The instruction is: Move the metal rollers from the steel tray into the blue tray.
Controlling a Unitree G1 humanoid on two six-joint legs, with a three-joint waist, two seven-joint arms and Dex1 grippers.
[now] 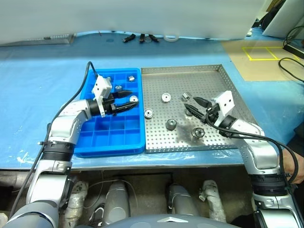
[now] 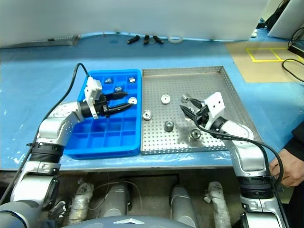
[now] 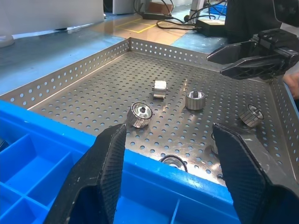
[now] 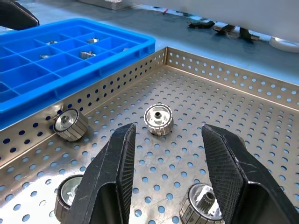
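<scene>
The steel tray (image 1: 228,76) lies right of the blue tray (image 1: 109,137), the two touching side by side. Several metal rollers lie on the steel tray's perforated floor, among them one (image 1: 166,97), another (image 1: 148,113) and a third (image 1: 171,124). A few more rollers (image 1: 129,77) sit in the blue tray's far compartments. My left gripper (image 1: 126,105) hovers over the blue tray, pointing toward the steel tray, open and empty (image 3: 169,130). My right gripper (image 1: 195,107) hangs open over the steel tray, pointing at a roller (image 4: 159,119), nothing between its fingers (image 4: 117,172).
Both trays rest on a blue-covered table (image 1: 38,80). Small black parts (image 1: 140,38) and a white ring (image 1: 171,37) lie at the far edge. Yellow floor tape (image 1: 259,52) and cables show at far right. A person's hand (image 2: 289,166) is beside my right arm.
</scene>
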